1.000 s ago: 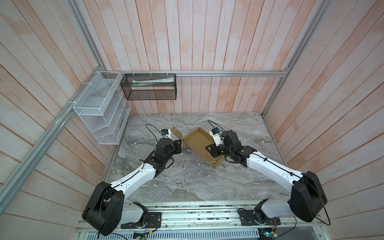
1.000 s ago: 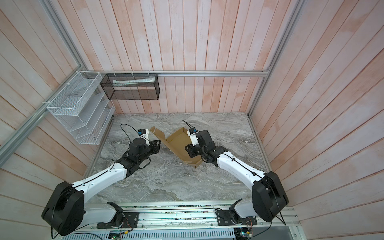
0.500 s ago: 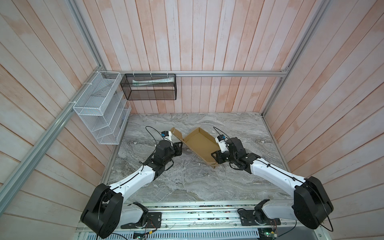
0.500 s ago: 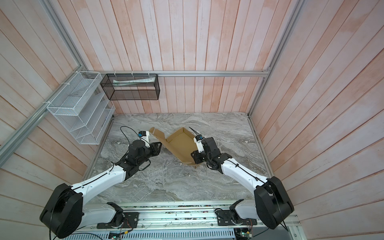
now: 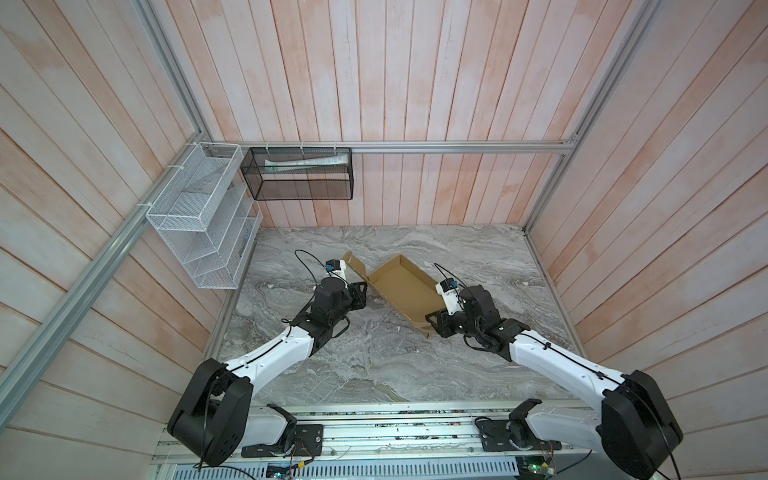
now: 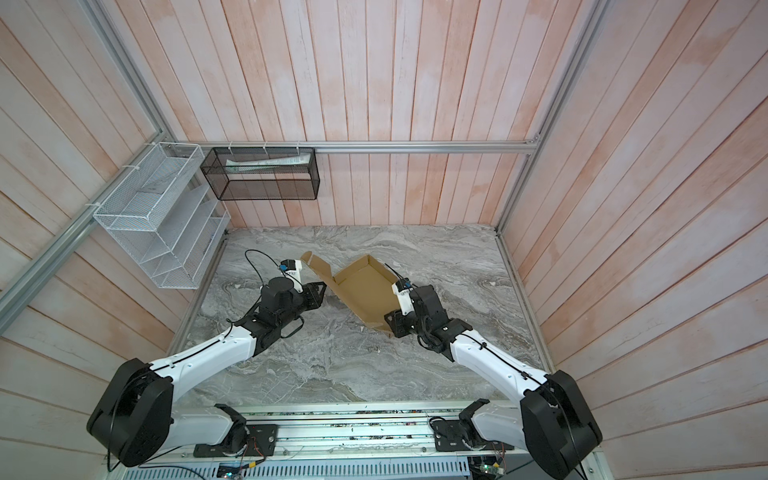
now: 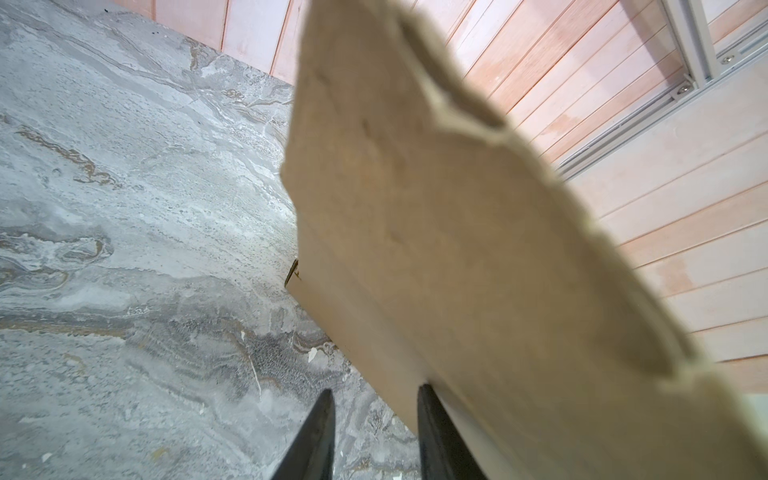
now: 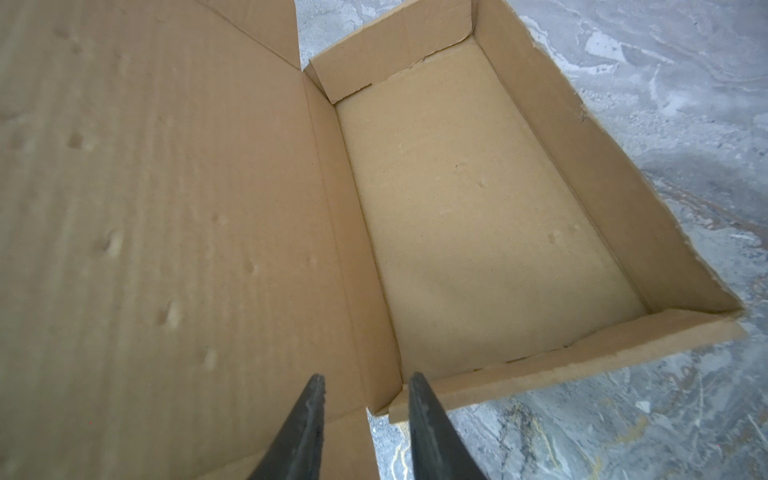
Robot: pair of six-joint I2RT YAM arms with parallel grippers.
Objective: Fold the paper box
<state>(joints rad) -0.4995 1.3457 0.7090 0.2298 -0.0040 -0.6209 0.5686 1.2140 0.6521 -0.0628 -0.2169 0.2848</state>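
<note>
Tan-brown corrugated cardboard paper box (image 5: 401, 286) sits mid-bench on the grey marbled bench (image 5: 374, 365). Tray walls are up and the lid panel (image 6: 322, 270) is raised on the left arm's side. On the left gripper (image 7: 372, 395), black fingers (image 7: 318, 436) are apart with bare bench between them; the lid's outer face is just beside one. On the right gripper (image 8: 363, 380), fingers (image 8: 307, 428) are apart over the box's near corner, clamping nothing.
</note>
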